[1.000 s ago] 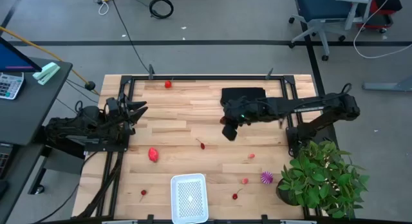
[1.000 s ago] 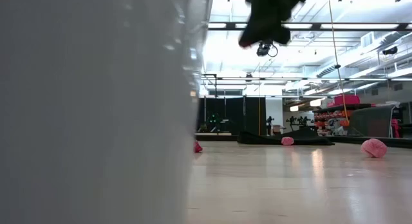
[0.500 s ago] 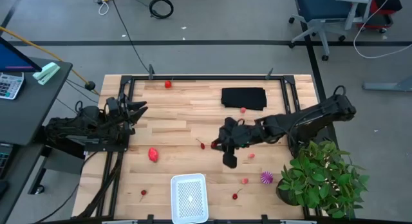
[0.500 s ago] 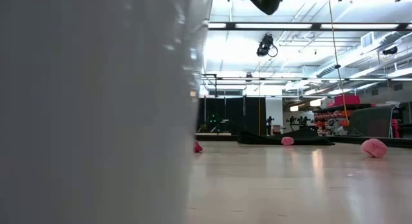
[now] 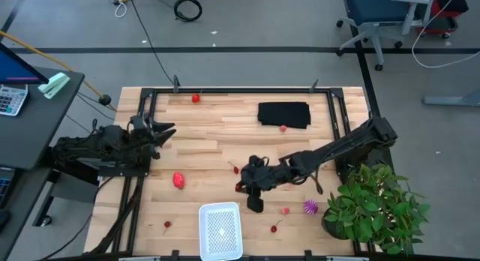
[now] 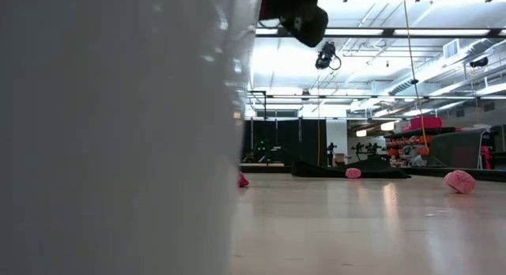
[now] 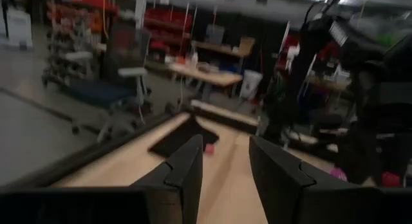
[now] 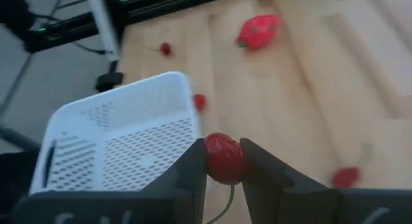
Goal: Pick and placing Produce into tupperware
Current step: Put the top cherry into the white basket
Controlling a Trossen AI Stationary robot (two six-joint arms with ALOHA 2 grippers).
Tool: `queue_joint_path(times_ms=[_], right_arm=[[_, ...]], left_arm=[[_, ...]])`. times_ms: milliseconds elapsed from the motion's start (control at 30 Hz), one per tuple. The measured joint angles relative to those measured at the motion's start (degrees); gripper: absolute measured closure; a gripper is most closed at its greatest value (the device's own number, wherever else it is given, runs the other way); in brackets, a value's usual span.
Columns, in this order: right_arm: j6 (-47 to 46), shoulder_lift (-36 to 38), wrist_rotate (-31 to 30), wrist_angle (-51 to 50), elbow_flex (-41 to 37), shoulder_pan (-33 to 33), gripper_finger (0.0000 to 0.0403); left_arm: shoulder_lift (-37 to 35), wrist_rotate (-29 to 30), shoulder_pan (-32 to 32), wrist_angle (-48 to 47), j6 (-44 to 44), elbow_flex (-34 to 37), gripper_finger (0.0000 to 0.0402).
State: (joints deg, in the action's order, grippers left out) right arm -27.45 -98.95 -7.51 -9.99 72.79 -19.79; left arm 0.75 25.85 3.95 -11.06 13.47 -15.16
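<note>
The right gripper (image 8: pixel 224 161) pinches 1 red cherry (image 8: pixel 223 158) just beside the tupperware (image 8: pixel 122 137). The left gripper (image 7: pixel 225 169) waits at the table's left edge, fingers apart and empty.

White tupperware wall (image 6: pixel 118 133) filling the left, dark arm (image 6: pixel 294 14) overhead, pink produce (image 6: pixel 459 181) beyond

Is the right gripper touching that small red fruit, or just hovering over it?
Touching. In the right wrist view the right gripper has its jaws pressed on both sides of the small red fruit, beside the white container.
</note>
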Motion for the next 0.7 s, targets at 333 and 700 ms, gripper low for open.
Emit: queue_joint_path(times_ms=[333, 700], right_arm=[[7.44, -10.06, 4.66, 1.29, 10.31, -5.67, 0.0316], [10.91, -23.09, 5.35, -14.86, 30.07, -6.01, 0.0316]], left_arm=[[-0.02, 0.01, -0.02, 0.03, 5.99, 0.0, 0.028], [0.0, -0.01, 0.04, 0.05, 8.88, 0.0, 0.028]])
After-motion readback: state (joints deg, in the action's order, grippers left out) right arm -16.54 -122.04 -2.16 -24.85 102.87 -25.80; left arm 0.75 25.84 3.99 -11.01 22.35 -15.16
